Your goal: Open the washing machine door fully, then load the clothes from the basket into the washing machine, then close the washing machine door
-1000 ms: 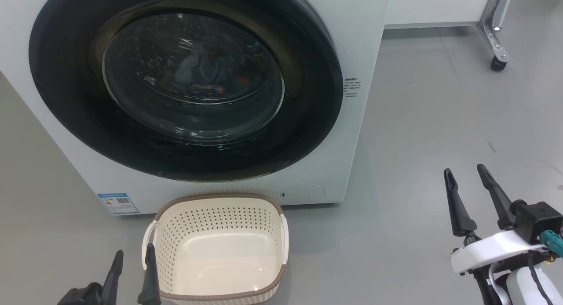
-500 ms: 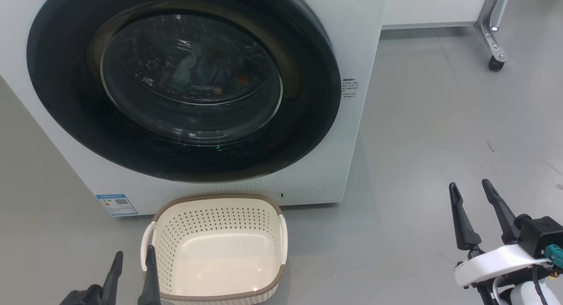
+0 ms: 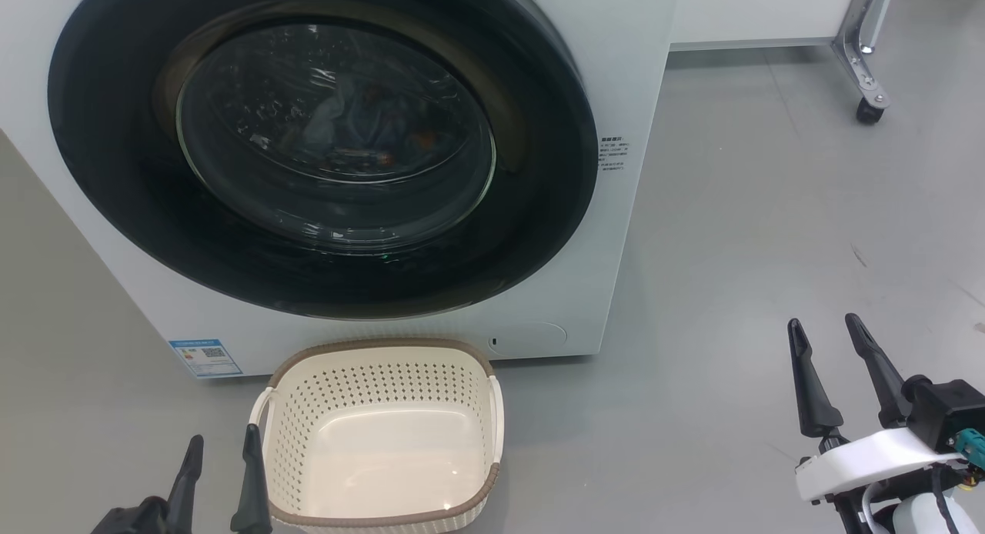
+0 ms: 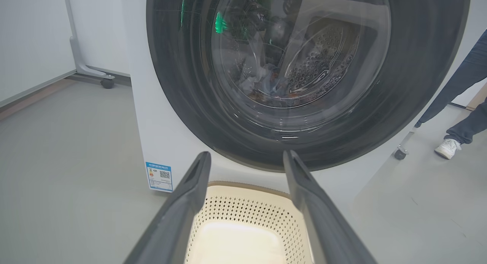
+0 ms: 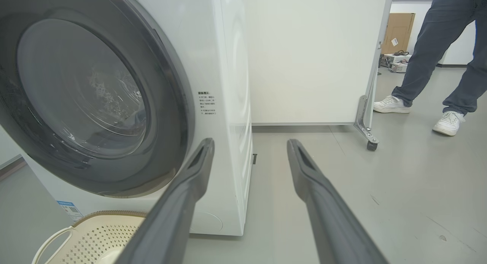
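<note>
Both stand open and empty: my left end effector (image 3: 224,434) beside the basket (image 3: 383,343), my right end effector (image 3: 822,320) over the floor (image 3: 731,211). The clothes (image 3: 362,130) lie behind the shut washing machine door (image 3: 108,172).

Even light; glare on washing machine door (image 3: 335,134)

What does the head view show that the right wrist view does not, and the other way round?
Head view, not right wrist view: the open left gripper and the whole rim of the basket. Right wrist view, not head view: a person's legs, white shoes and a cardboard box. Both: the shut washing machine door, the basket, the blue label, the open right gripper.
</note>
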You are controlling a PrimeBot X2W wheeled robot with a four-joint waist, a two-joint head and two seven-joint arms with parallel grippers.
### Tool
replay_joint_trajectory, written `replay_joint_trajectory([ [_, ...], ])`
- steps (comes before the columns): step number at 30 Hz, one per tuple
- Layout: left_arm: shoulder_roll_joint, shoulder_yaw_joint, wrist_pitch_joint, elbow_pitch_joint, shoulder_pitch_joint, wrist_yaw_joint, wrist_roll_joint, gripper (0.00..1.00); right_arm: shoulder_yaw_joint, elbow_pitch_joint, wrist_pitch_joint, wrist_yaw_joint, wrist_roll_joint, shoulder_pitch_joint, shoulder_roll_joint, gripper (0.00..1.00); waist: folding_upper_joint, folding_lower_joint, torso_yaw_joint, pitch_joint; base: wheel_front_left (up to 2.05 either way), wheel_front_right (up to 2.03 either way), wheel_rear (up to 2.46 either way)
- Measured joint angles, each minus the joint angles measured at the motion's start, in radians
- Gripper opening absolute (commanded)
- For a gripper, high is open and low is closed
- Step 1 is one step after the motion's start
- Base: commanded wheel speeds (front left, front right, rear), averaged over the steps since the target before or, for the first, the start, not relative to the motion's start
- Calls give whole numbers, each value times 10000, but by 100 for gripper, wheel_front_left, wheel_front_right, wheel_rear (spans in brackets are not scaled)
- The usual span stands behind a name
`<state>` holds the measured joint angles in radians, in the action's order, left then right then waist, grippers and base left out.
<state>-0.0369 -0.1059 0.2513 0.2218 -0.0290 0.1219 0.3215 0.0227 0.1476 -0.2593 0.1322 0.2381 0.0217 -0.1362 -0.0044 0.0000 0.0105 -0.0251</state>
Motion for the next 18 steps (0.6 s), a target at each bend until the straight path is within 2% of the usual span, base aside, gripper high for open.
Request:
replay_joint_trajectory([
  [11, 0, 63, 0, -128, -29, 0, -61, 100, -79, 0, 0, 0, -13, 15, 56, 100, 0, 0, 15, 32, 0, 0, 0],
  [12, 6, 63, -2, -119, -35, -2, -58, 0, -75, 25, -2, 0, -12, 20, 67, 0, 0, 0, 14, 33, 0, 0, 0],
  [18, 104, 10, -50, 430, -105, -2, -33, 0, 35, 591, 12, 0, 17, 362, 399, 0, 0, 0, 14, 35, 0, 0, 0],
])
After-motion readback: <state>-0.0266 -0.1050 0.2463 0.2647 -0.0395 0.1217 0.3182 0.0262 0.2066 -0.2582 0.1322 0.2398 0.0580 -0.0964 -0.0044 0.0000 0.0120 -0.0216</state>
